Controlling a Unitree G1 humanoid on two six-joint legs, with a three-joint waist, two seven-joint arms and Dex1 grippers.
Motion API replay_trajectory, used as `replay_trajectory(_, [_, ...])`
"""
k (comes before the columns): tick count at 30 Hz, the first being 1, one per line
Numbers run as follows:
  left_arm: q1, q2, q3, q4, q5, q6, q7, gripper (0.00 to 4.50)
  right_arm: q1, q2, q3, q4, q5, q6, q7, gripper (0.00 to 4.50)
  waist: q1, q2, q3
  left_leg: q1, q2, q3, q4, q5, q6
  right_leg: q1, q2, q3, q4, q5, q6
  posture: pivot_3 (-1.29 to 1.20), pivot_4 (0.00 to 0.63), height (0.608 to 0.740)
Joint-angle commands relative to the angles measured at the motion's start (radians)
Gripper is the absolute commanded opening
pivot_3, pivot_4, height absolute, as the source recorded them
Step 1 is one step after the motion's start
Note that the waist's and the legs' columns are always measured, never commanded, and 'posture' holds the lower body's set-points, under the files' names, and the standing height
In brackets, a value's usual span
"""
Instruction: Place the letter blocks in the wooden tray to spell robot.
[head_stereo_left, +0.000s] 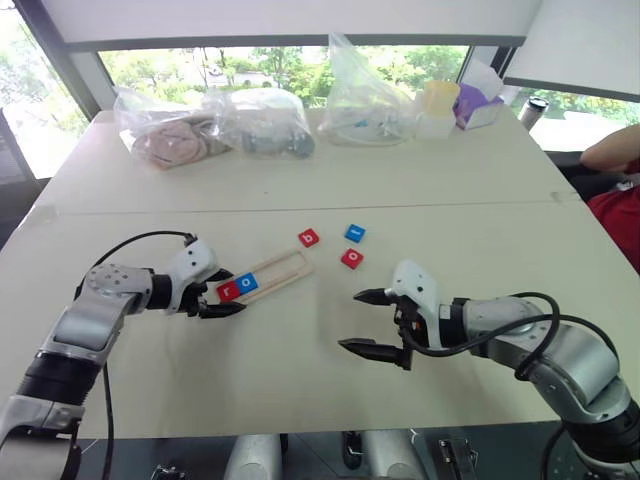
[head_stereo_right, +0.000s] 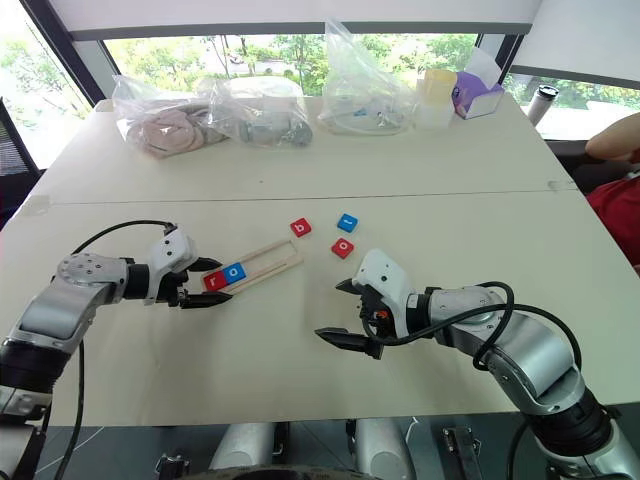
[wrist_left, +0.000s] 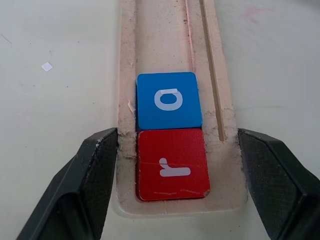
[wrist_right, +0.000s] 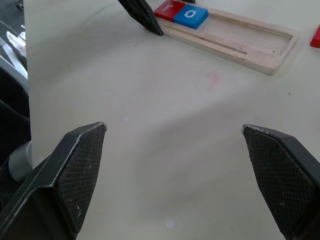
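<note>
While our left gripper (wrist_left: 177, 165) clamps the near-left end of the tray (head_stereo_left: 290, 266) holding r and o, the b block (head_stereo_left: 309, 237) lies far-left of our right gripper (head_stereo_left: 372, 322), whose fingers stand apart.

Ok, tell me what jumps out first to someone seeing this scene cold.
The wooden tray lies mid-table with a red r block and a blue o block at its near end, the left gripper clamped across that end. Three more letter blocks lie loose just beyond. The right gripper hangs open over bare table.
</note>
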Motion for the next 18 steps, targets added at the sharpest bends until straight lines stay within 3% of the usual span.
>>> replay_trajectory(1, [0.037,-0.004,-0.046,0.035,0.035,0.0,-0.02,3.14,-0.009,-0.005,-0.022,-0.03,0.011,0.003,0.002,4.5,-0.001,0.001,-0.001,0.001,0.0,0.0,0.0,0.0,0.0,0.0,0.0,0.0,0.0,0.0,0.0,0.0,0.15,0.739])
replay_trajectory(5, [-0.012,0.01,-0.072,0.032,0.072,-0.102,-0.06,3.14,-0.008,-0.016,-0.043,-0.021,0.013,0.011,0.003,4.5,0.0,0.001,-0.001,0.001,0.0,0.001,0.0,0.0,0.0,0.0,0.0,0.001,0.001,0.0,0.0,0.0,0.15,0.739])
replay_trajectory(9, [-0.124,0.008,-0.115,0.067,0.067,-0.19,-0.207,3.14,-0.009,-0.024,-0.063,-0.003,0.01,0.011,0.005,4.5,0.006,0.0,-0.001,0.0,0.0,0.001,0.0,0.0,0.0,0.0,0.0,0.001,0.0,0.0,0.0,0.0,0.15,0.739])
replay_trajectory(14, [-0.277,-0.036,-0.213,0.255,0.144,-0.34,-0.338,3.14,-0.003,-0.027,-0.067,0.009,0.0,0.006,0.008,4.5,0.007,0.0,-0.001,-0.005,-0.001,0.001,0.0,0.0,0.0,-0.003,0.001,0.002,0.0,0.0,0.0,0.0,0.15,0.739])
replay_trajectory(18, [-0.448,-0.164,-0.235,0.546,0.21,-0.433,-0.309,3.14,0.01,-0.011,-0.076,-0.003,0.002,0.016,-0.021,4.5,0.014,0.0,-0.001,-0.005,-0.003,-0.001,0.001,0.0,0.001,-0.003,0.001,0.003,0.0,0.0,0.0,0.0,0.15,0.739])
